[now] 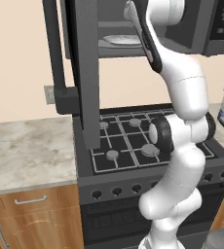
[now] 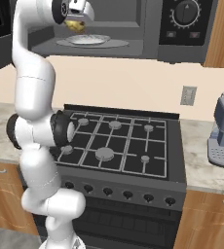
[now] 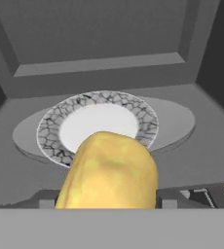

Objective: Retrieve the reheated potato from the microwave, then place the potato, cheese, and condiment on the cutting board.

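The black microwave (image 2: 184, 29) hangs above the stove with its door (image 1: 84, 73) swung open to the left. My gripper (image 2: 75, 21) reaches into its mouth and is shut on the yellowish potato (image 2: 76, 26). The potato hangs just above a white plate with a grey crackle rim (image 2: 87, 40). In the hand view the potato (image 3: 109, 175) sits close up at the bottom and hides my fingertips. Behind it the plate (image 3: 99, 121) rests on the glass turntable (image 3: 177, 121). The cheese, the condiment and the cutting board are out of view.
A black gas stove (image 2: 119, 141) lies directly below the microwave. A grey coffee machine (image 2: 223, 136) stands on the counter to its right. A marble counter (image 1: 26, 151) stretches to the left, over wooden drawers. The open door juts out over the stove's left side.
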